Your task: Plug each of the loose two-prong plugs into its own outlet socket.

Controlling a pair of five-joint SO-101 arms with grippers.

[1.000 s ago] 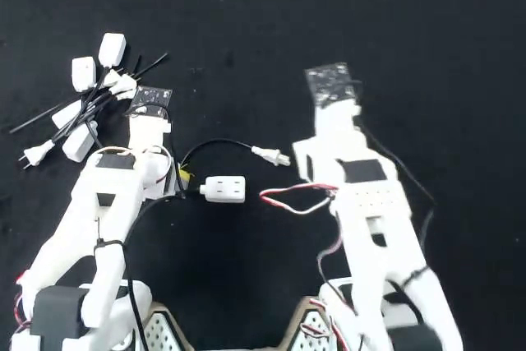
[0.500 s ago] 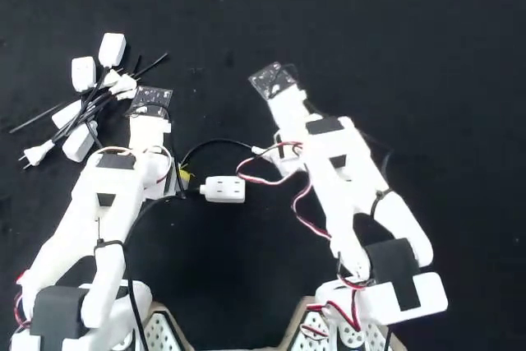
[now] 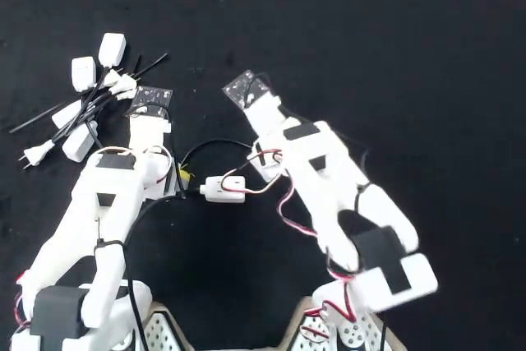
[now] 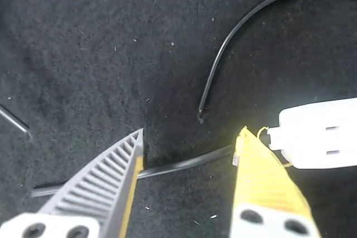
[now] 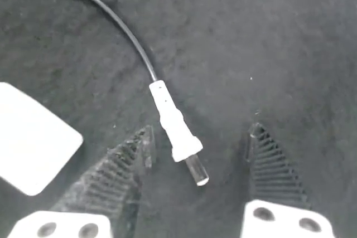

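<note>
The right arm (image 3: 316, 166) is swinging to the left across the table. One second ago it was standing to the right of the two-prong plug (image 5: 174, 129), and now it is hanging directly over it, so that in the high view the plug is mostly hiding under the arm. The left arm (image 3: 111, 191) is keeping its place. I am judging that the approach is nearly finished and that the grasp of the plug is the next step; nothing is plugged in yet.

The right pincer (image 5: 199, 133) is standing wide open and is holding nothing. The plug is lying flat on the black table (image 3: 427, 80) between its two fingers, nearer to one of them, with the prongs pointing toward the camera, and neither finger is touching it.

The left pincer (image 4: 191, 135) is also open and is straddling the black cable (image 4: 178, 164) without gripping it. Its yellow finger (image 4: 259, 176) is sitting just beside the white outlet socket (image 4: 318, 137).

This socket is lying near the middle of the table, just left of the plug. The other loose plugs and sockets (image 3: 86, 96) are waiting in a pile at the far left.
</note>
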